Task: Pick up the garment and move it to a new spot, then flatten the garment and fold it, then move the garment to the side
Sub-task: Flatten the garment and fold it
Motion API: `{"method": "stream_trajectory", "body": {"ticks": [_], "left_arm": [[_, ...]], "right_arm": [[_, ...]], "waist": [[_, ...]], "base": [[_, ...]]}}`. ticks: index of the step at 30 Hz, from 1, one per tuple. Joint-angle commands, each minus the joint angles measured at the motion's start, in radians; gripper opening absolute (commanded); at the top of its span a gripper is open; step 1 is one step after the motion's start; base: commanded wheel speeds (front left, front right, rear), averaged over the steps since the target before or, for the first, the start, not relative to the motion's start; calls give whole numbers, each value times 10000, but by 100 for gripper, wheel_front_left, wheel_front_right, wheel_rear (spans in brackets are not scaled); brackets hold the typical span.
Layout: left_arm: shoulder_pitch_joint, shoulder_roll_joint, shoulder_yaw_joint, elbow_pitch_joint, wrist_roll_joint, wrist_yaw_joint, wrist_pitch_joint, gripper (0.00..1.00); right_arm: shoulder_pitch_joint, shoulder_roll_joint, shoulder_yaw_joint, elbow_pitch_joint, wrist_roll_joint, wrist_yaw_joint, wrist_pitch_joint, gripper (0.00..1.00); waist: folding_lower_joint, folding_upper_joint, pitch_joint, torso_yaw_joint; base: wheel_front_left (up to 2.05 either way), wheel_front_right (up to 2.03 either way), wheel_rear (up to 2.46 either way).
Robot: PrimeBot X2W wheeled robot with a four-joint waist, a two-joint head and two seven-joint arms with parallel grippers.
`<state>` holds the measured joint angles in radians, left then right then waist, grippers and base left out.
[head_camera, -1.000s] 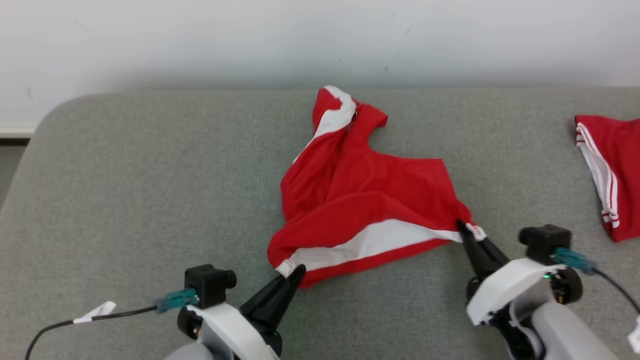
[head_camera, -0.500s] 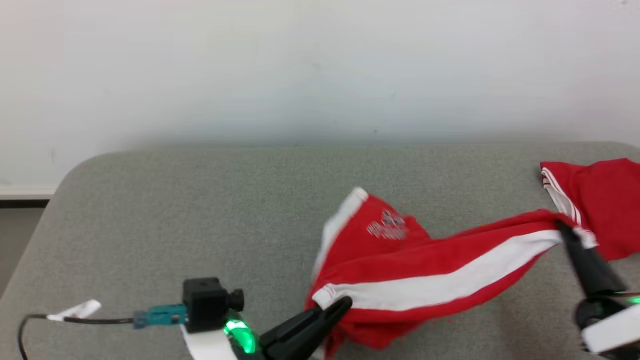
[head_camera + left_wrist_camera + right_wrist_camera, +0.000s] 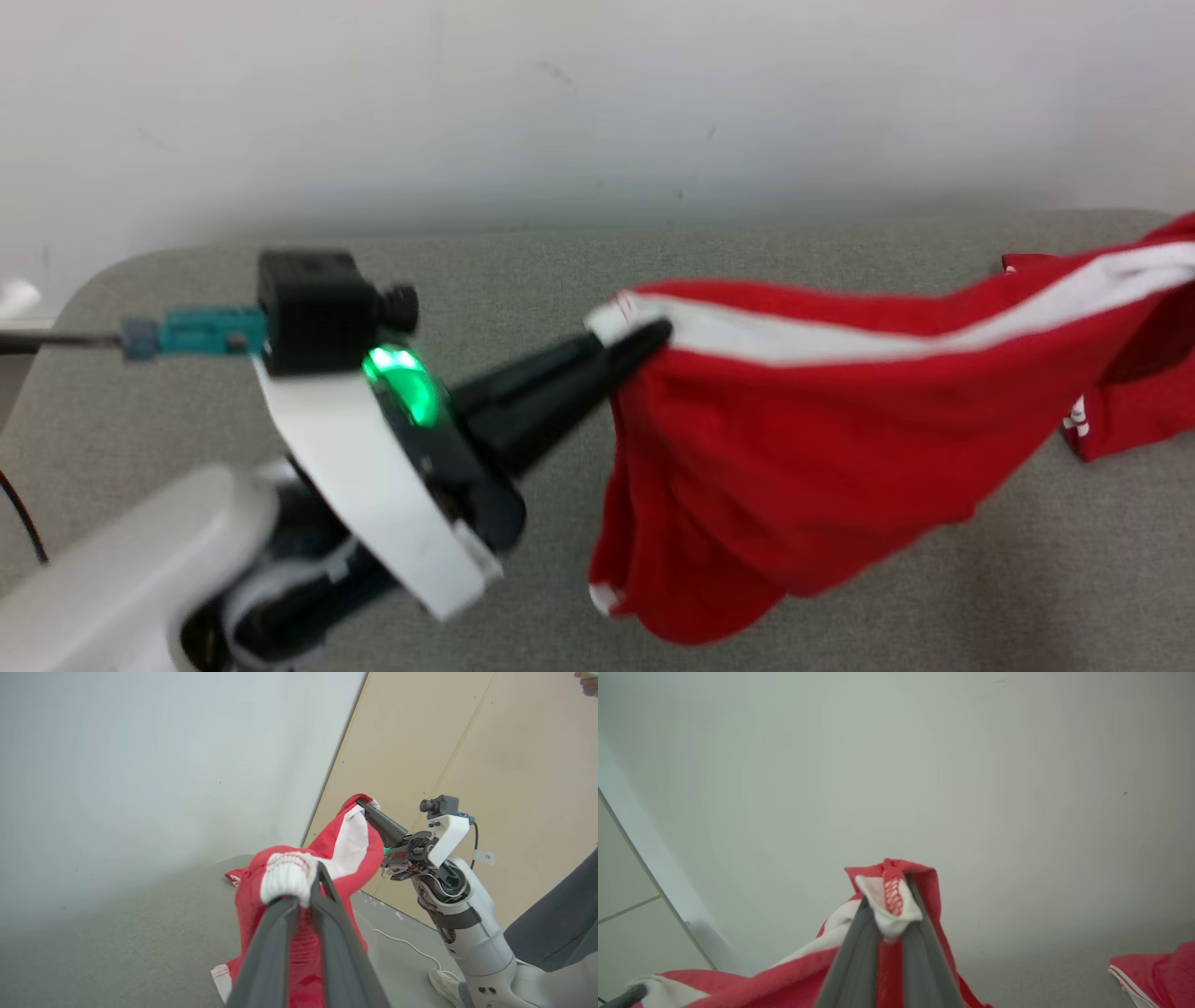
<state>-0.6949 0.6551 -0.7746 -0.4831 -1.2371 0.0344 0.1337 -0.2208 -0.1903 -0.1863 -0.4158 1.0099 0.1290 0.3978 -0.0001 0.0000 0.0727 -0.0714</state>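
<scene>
One pale wall (image 3: 597,93) stands behind the work area, and below it lies the grey padded table (image 3: 523,271). Over that table hangs the red garment (image 3: 822,439), stretched sideways by its white-banded edge, with the loose cloth drooping below the band. You cannot tell from these views whether its lowest fold touches the table. A second red garment (image 3: 1162,966) with white stripes lies on the table towards the robot's right. In the left wrist view you can see a person's grey trouser leg (image 3: 551,924) beside the right arm. Your left gripper (image 3: 639,338) has its jaws pinched on the white corner at one end of the band, fingers pointing across towards the right. Your right gripper (image 3: 362,804) is clamped on the opposite corner, a tuft of white cloth bunched between its fingertips. A green light (image 3: 401,387) glows on the left wrist.
</scene>
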Motion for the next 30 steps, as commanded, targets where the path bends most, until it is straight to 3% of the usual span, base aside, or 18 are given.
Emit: {"method": "stream_trajectory", "body": {"ticks": [1,6,9,14,18,23,30], "left_arm": [[-530,31,124,421,213,-45,185,0],[-2989,-573,399,2789,918,-430,702,0],[-4354,-1254,490,4682,1376,-797,477,0],[-6511,-2136,779,7399,2301,-1262,-638,0],[-7754,-2564,727,9033,3325,-1466,-2092,0],[-7628,-3183,293,10427,3595,-1637,-3545,0],[-5362,-3504,-342,10165,3548,-1653,-3996,0]], "right_arm": [[-732,162,-35,304,-448,27,331,0],[-4031,1066,-275,1999,-2103,25,1386,0],[-6169,1295,-401,3320,-2937,27,1386,0],[-9009,1383,-377,5606,-3420,25,-34,0],[-10264,1384,226,7081,-3288,25,-1390,0],[-9833,1384,924,7922,-3011,25,-2381,0],[-6722,1321,1812,6989,-2542,25,-3083,0]], "waist": [[1,0,600,-2],[1,0,1914,70],[1,0,2697,67],[1,0,3658,-120],[1,0,4331,-336],[1,0,4742,-338],[1,0,4256,-297]], "base": [[0,0,0],[0,0,0],[0,0,0],[0,0,0],[0,0,0],[0,0,0],[0,0,0]]}}
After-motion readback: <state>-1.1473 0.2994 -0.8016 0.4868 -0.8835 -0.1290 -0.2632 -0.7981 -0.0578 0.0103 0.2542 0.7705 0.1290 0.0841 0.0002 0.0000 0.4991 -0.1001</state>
